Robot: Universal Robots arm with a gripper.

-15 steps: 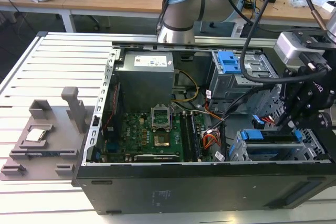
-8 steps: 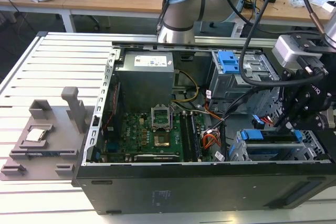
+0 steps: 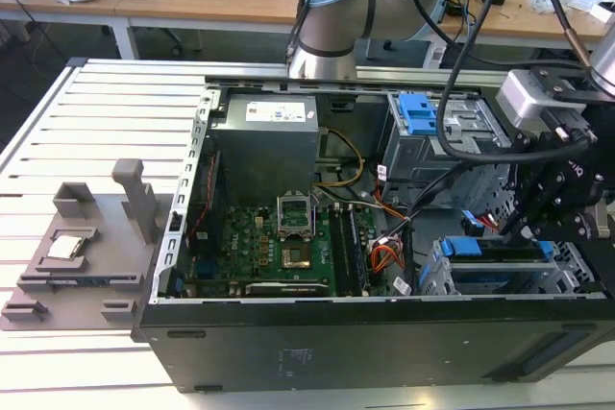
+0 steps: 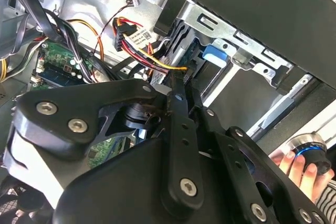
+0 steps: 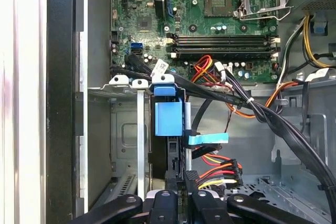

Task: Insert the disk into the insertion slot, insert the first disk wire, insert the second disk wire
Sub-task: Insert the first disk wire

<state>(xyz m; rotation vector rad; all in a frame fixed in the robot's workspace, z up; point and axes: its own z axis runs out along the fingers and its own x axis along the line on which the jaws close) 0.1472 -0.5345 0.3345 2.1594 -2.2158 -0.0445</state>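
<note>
The disk (image 5: 168, 116), edged by its blue carrier bracket, sits inside the insertion slot (image 5: 123, 129) of the silver drive cage. In the exterior view the disk (image 3: 480, 249) lies in the cage (image 3: 437, 280) at the case's front right corner. My gripper (image 5: 181, 184) hangs right over the disk's end, its fingers close together on the black plug of a red, yellow and black disk wire (image 5: 215, 174). In the second wrist view that wire (image 4: 157, 61) runs straight to the gripper (image 4: 181, 80). A light blue flat cable (image 5: 210, 139) lies loose beside the disk.
The open case holds a motherboard (image 3: 288, 247), a power supply (image 3: 264, 141) and an upper drive box with a blue tab (image 3: 423, 117). Black cables (image 5: 273, 124) cross beside the cage. A grey fixture plate (image 3: 77, 256) lies outside on the exterior view's left. A person's hand (image 4: 296, 166) rests near the case.
</note>
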